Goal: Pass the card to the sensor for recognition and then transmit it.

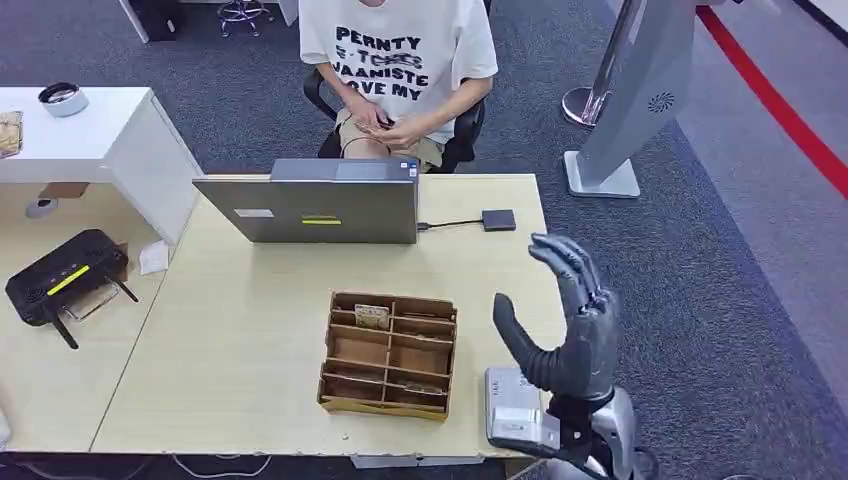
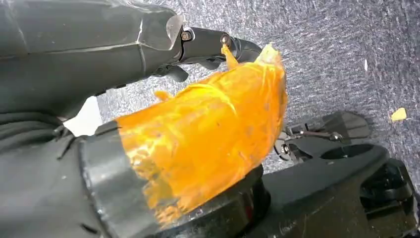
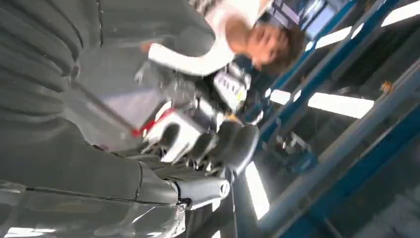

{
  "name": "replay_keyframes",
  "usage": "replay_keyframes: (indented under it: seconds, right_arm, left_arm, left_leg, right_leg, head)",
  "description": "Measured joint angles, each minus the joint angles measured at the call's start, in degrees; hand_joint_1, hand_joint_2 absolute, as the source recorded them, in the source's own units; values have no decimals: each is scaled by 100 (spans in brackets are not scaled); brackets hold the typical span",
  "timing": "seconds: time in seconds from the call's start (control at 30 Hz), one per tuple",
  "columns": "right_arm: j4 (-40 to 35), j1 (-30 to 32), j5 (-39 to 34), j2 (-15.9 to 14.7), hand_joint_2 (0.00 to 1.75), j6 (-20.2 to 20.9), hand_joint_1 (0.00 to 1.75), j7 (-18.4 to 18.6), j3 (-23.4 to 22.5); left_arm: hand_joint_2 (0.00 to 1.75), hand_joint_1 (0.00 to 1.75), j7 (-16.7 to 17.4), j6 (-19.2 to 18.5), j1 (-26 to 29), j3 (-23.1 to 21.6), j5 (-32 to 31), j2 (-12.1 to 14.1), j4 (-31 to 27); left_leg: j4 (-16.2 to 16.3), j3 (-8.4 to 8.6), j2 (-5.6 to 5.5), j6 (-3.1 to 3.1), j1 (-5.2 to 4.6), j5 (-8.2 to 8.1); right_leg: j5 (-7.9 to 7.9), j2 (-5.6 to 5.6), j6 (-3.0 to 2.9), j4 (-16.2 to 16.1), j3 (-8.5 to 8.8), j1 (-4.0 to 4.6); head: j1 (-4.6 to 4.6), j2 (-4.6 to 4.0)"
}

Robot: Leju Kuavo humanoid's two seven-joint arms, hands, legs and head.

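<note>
Right hand [image 1: 565, 330] raised, fingers apart, over table [image 1: 250, 330] edge.

At the centre of the frame a table [image 1: 250, 330] carries a laptop [image 1: 315, 208] along its far edge, with a person [image 1: 395, 70] seated in a chair behind it. Right of the laptop, a cable leads to a small flat device [image 1: 498, 220]. A compartmented box [image 1: 388, 353] sits in the lower middle, a card [image 1: 372, 316] in a far-left compartment. The right hand [image 1: 562, 325] rises at lower right, above the table's near right corner. At left, a router [image 1: 62, 275] lies on the neighbouring desk.
</note>
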Motion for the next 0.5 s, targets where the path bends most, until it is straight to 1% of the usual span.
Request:
replay_keyframes:
  seconds: [0.13,0.23,0.4,0.47,0.5]
  right_arm:
    - [35,76,-236,-59,175,302,175,5,406]
    - [101,118,-286,-105,175,422,175,24,647]
    - [203,84,-303,-192,175,765,175,160,871]
    - [271,55,-306,-221,175,833,173,188,939]
    - [323,27,-258,-240,175,874,108,255,976]
  left_arm:
    - [0,0,-39,15,2,101,31,0,0]
    - [0,0,-55,15,4,129,35,0,0]
    - [0,0,-66,13,6,166,26,0,0]
    - [0,0,-70,13,6,190,24,0,0]
    - [0,0,-74,13,6,208,13,0,0]
  left_leg:
    - [0,2,0,0,2,0]
    - [0,0,0,0,2,0]
    - [0,0,0,0,2,0]
    - [0,0,0,0,2,0]
    - [0,0,0,0,2,0]
  right_leg:
    - [0,-1,0,0,0,1]
    - [0,0,0,0,-1,1]
    - [0,0,0,0,0,1]
    - [0,0,0,0,0,1]
    - [0,0,0,0,0,1]
  head:
    - [0,0]
    - [0,0]
    - [-2,0]
    - [-2,0]
    - [0,0]
